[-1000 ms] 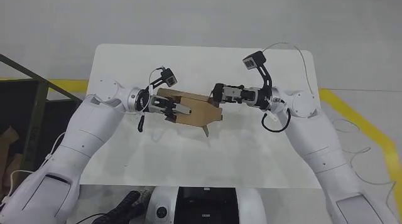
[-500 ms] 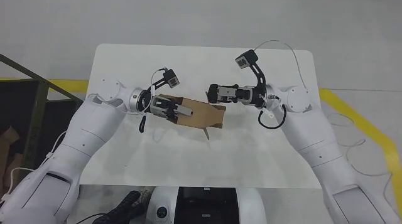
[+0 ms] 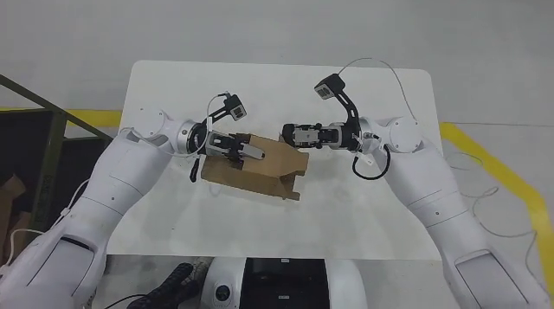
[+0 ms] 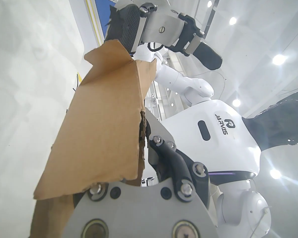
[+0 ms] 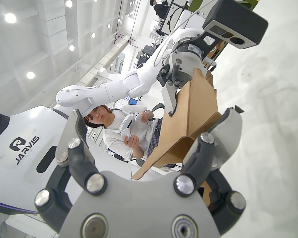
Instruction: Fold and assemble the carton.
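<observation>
Two hands meet at one carton. The left hand (image 3: 242,147) is closed on the carton (image 3: 270,164) at the end nearer its own arm, pinching a single wall of cardboard close to a ragged, torn edge. The right hand (image 3: 291,133) stands wide. One of its fingers (image 4: 129,23) presses flat against the top corner of the opposite end, while the other is well apart from the board and grips nothing.

Between the hands the carton is a half-opened brown sleeve lying lengthwise near the middle of the white desk (image 3: 372,214), with loose flaps at the end by the right hand. I cannot tell whether its lower edge touches the desk or hangs just above it.

The carton looks light: thin corrugated board, stiff across a panel but ready to hinge along its creases, so it will probably skew when pushed from one end only. Its matte surface should give the pads a fair grip. The edges seem the weak point, since one is already frayed. A sound hold is probably on a flat panel just beside a crease, over a clean rim, rather than on a flap tip or the torn stretch
</observation>
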